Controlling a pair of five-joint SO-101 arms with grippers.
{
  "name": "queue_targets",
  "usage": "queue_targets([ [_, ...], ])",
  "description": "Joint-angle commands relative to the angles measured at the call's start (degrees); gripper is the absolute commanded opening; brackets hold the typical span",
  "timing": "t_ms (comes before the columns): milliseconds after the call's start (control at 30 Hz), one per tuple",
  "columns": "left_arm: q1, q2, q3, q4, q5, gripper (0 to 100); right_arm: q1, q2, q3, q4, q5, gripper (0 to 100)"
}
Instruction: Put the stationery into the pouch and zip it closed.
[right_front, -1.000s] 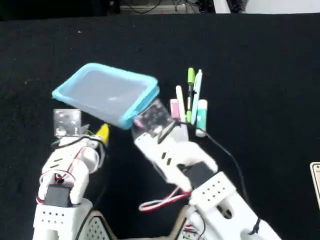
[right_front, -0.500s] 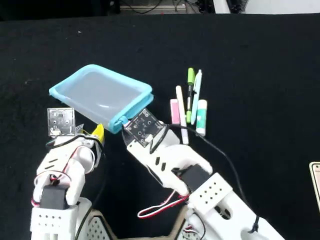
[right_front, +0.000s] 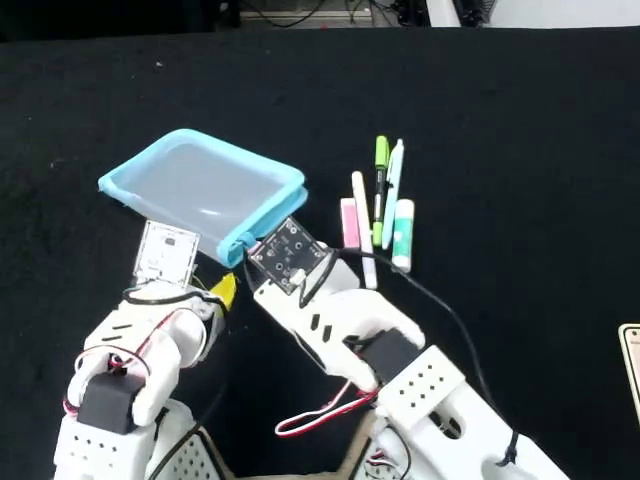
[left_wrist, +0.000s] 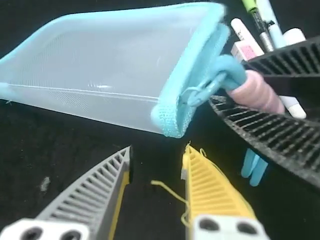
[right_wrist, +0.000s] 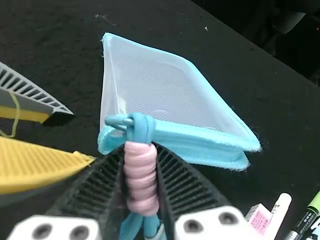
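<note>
my right gripper (right_wrist: 138, 148) has its black jaws pinched tight on the pink coiled grip (right_wrist: 140, 175) joined to the blue zipper pull (right_wrist: 120, 121), which sits right at its tips. just beside it on the left, my left gripper (left_wrist: 157, 152) has its grey and yellow jaws spread about halfway with nothing between them, only a loose yellow thread trailing off the yellow one. the near corner of the pouch (left_wrist: 110, 75) lies just ahead of those tips, not touching them. from there the pale blue mesh pouch stretches away from both grippers across the black table (right_front: 520, 150). i can't tell how far its zip is open. the stationery (right_front: 378, 205) lies outside the pouch, just past the right gripper and off to its right. it is a close row with a pink eraser (right_front: 349, 222), a green highlighter (right_front: 381, 160), a white pen (right_front: 394, 190) and a teal and white stick (right_front: 403, 235).
</note>
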Motion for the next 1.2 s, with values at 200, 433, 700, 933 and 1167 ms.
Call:
queue_targets([
  [200, 0.8, -0.2, 4.8, -13.6, 2.9, 18, -0.7, -1.7, -0.7, -2.0, 0.5, 1.1],
  [433, -4.1, -0.2, 7.0, -17.1, 3.3, 18, -0.7, -1.7, -0.6, -1.6, 0.5, 1.1],
  [700, -8.7, -0.2, 6.9, -17.1, 3.3, 17, 0.2, -1.9, 0.3, -1.9, 0.5, 1.1],
  [933, -8.8, -0.3, 6.7, -17.1, 3.3, 4, 7.4, -1.9, 0.3, -1.9, 0.5, 1.1],
  [1167, -9.2, -0.3, 6.7, -17.1, 3.4, 3, 11.5, -2.0, 0.3, -1.9, 0.6, 1.1],
])
